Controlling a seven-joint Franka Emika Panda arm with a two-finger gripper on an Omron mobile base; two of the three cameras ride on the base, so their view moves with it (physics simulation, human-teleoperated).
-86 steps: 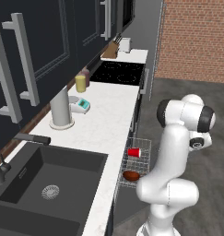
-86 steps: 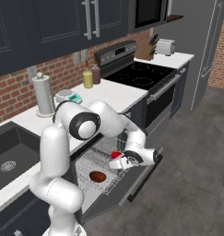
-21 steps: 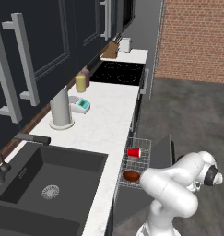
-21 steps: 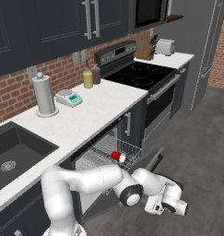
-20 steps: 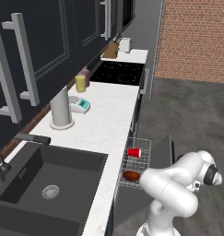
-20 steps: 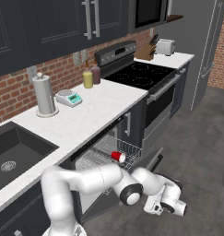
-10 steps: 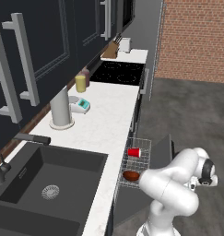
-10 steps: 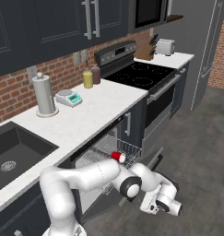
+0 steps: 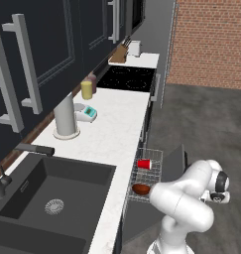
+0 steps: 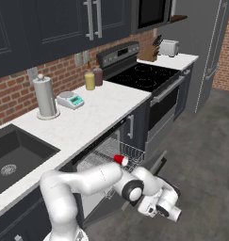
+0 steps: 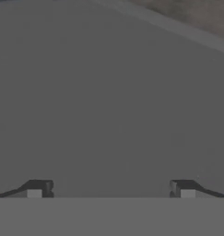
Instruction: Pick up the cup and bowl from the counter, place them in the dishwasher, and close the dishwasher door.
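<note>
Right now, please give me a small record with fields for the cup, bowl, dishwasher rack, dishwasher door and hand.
cup: red, lying in the rack
bowl: dark reddish-brown, in the rack, nearer the base than the cup
rack: silver wire, pulled out of the dishwasher
dishwasher door: open, folded down under the rack
hand: open, empty, low beside the door, facing a dark flat surface

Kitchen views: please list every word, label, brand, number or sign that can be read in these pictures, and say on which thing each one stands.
No text can be read.
Scale: its teal display is too small and blurred to show any digits.
Yellow jar: no label can be made out.
Cup, bowl: plain, no print.
Cooktop, toaster: no readable markings.
</note>
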